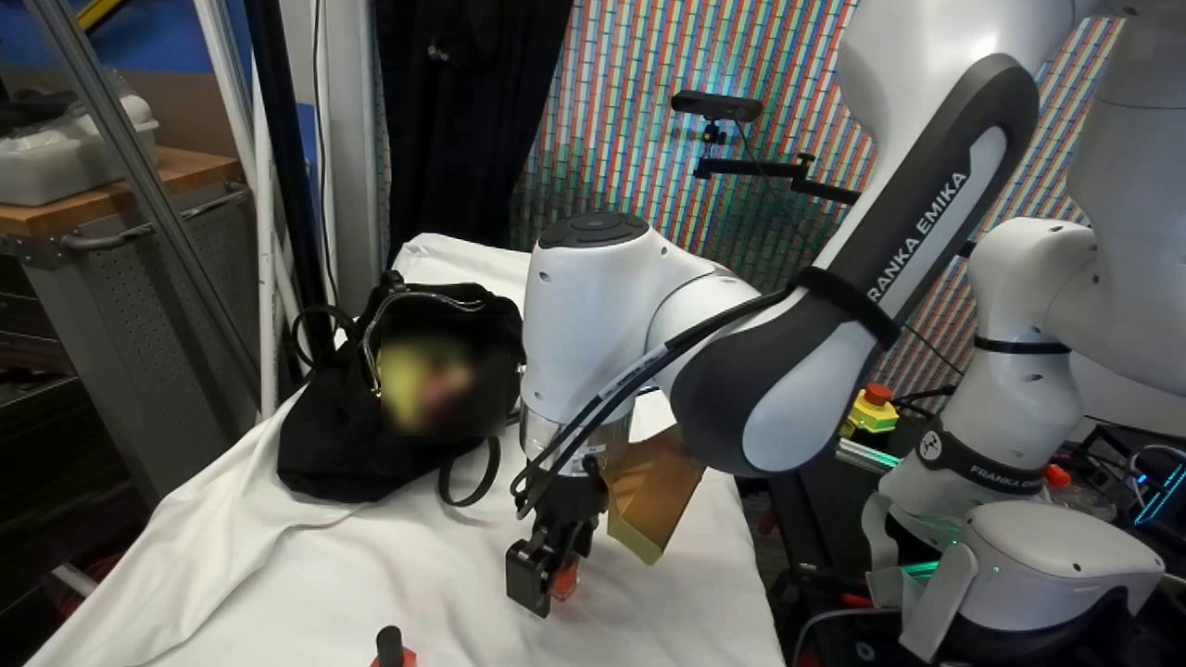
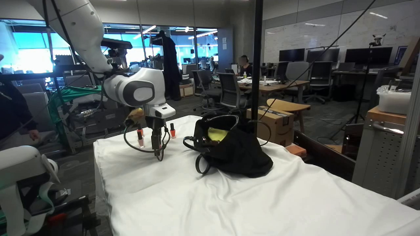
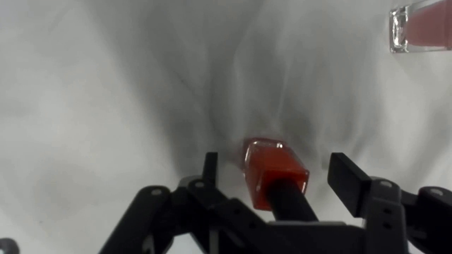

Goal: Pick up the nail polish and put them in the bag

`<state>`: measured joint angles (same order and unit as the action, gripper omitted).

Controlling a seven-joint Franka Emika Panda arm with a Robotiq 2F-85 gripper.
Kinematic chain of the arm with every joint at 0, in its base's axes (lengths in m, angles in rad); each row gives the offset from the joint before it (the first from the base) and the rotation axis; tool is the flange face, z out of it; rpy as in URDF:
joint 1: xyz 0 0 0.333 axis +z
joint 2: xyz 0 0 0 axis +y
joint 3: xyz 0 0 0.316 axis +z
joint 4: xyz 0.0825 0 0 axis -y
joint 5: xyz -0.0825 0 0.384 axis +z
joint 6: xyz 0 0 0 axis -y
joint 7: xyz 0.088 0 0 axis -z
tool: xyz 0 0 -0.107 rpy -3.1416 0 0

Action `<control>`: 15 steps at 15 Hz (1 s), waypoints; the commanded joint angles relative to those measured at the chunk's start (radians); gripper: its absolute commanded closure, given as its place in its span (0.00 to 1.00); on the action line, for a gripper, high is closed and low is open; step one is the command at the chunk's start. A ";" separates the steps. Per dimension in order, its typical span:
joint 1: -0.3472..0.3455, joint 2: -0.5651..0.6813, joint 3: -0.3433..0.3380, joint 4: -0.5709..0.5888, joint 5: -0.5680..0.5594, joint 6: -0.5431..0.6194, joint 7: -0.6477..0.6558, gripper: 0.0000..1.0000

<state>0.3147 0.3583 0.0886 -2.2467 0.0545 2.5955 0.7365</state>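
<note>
At least three nail polish bottles (image 2: 141, 143) here: a pink one (image 3: 427, 27), an orange-red one (image 2: 173, 133), and a red one (image 3: 273, 162) between the gripper's (image 3: 273, 173) well-parted fingers, gaps both sides, so not gripped. One black handbag (image 1: 338, 454) slumps open well apart, one strap loop (image 1: 495, 461) poking into the bare white cloth (image 2: 179, 164) between; cloth edge is off the gripper's other side.

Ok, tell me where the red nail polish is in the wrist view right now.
In the wrist view, the red nail polish is in the lower half, right of centre, between the fingers of the open gripper; a pink bottle shows at top right.
</note>
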 commanded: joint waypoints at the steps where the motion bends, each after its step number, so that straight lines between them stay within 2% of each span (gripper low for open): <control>1: 0.022 0.031 -0.014 0.045 -0.021 -0.019 0.053 0.49; 6: 0.035 0.022 -0.014 0.040 -0.035 -0.027 0.087 0.81; 7: 0.034 0.020 -0.011 0.038 -0.033 -0.028 0.086 0.85; 11: 0.039 0.007 -0.017 0.042 -0.050 -0.051 0.094 0.85; 15: 0.048 -0.014 -0.048 0.075 -0.128 -0.110 0.159 0.85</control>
<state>0.3429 0.3693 0.0719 -2.2074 -0.0212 2.5464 0.8395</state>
